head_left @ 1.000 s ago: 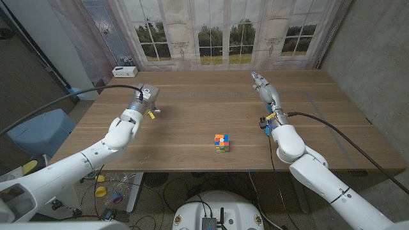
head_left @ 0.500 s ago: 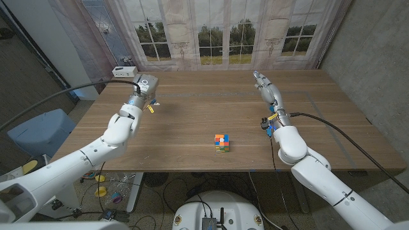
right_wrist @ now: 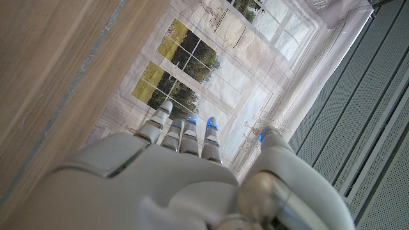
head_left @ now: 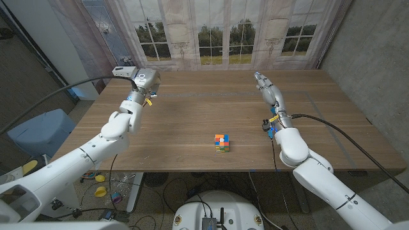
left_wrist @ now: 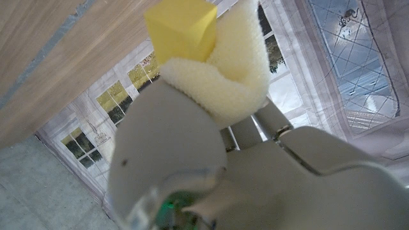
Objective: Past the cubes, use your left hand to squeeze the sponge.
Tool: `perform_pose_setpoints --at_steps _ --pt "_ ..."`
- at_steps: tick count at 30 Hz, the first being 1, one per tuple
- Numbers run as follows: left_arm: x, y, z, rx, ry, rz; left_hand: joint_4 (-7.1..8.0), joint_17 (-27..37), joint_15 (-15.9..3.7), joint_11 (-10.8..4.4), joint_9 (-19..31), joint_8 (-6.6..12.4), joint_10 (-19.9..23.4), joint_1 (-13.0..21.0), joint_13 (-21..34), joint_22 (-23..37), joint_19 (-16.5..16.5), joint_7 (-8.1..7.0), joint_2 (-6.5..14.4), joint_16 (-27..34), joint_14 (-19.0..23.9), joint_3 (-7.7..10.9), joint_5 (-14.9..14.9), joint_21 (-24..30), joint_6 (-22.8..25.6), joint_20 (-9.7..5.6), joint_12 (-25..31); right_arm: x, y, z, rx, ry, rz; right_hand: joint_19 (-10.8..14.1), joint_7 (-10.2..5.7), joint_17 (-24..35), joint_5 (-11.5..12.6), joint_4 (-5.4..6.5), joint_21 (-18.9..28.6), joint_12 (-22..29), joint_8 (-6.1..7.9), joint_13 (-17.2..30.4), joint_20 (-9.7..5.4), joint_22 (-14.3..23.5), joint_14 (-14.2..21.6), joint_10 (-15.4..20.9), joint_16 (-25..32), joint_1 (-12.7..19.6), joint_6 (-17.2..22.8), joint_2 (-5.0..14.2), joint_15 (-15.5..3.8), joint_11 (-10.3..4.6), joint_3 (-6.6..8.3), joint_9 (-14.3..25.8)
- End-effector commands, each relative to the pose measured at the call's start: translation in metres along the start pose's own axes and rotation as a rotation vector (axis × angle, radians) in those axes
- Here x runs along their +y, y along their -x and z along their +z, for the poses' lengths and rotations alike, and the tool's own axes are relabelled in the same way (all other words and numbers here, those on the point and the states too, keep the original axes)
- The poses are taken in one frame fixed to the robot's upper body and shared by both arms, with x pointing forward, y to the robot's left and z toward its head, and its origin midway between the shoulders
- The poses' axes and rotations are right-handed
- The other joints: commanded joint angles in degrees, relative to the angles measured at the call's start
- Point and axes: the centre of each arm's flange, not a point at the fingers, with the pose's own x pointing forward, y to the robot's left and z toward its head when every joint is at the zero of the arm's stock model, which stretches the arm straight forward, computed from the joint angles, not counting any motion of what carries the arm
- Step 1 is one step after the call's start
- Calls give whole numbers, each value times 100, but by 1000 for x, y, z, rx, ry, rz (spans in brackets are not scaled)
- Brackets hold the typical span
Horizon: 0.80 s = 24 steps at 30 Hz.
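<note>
Upper left of the frame, the left hand (head_left: 144,81) holds the sponge (left_wrist: 214,64) folded, fingers clamped to squeeze it; right hand (head_left: 266,87) fingers straight, apart.

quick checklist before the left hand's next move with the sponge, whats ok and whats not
1. Sponge in the left hand: ok. The left wrist view shows the sponge folded and compressed by that hand.
2. Correct hand in use: ok. In the head view the left hand is at the table's far left edge.
3. Position past the cube: ok. The multicoloured cube sits nearer the robot, well apart from the left hand.
4. Right hand out of the way: ok. It holds nothing, far across the table.
5. White box beside the left hand: cannot tell whether they touch.
</note>
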Motion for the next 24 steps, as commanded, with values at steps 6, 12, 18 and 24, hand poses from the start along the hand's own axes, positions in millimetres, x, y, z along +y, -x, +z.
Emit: perform_pose_setpoints --at_steps 6,12,18,24 --pt "17 -9 -4 38 319 13 3 32 -395 -7 1144 30 32 4 1150 -24 -36 4 48 -25 376 76 -16 73 -14 -402 -46 -2 9 -2 4 6 -17 37 13 10 -6 3 -10 -5 -19 10 0 18 52 54 -8 45 69 -12 -9 7 44 27" --pt "18 -10 -9 52 471 -3 2 40 -394 1 1150 32 43 2 1149 -43 -47 14 46 -39 374 97 -18 103 -16 -413 -65 -2 11 -4 6 8 -13 41 15 9 -7 -1 -11 -8 -20 10 6 18 53 56 -11 52 73 -14 3 6 48 27" --pt "17 -11 -14 64 604 -21 -2 52 -395 21 1166 36 25 7 1171 -58 -62 7 41 -49 372 117 -19 126 -28 -412 -79 -2 12 -7 12 7 -23 45 15 9 -7 -5 -12 -10 -20 10 2 18 60 57 -12 58 77 -14 1 2 53 27" --pt "15 -13 -23 70 734 -40 -1 60 -395 34 1171 34 28 6 1181 -68 -68 21 42 -64 367 138 -20 151 -34 -413 -92 -1 13 -8 15 13 -31 48 14 6 -7 -17 -14 -7 -17 10 4 18 67 77 -15 74 95 -15 -5 -5 62 27"
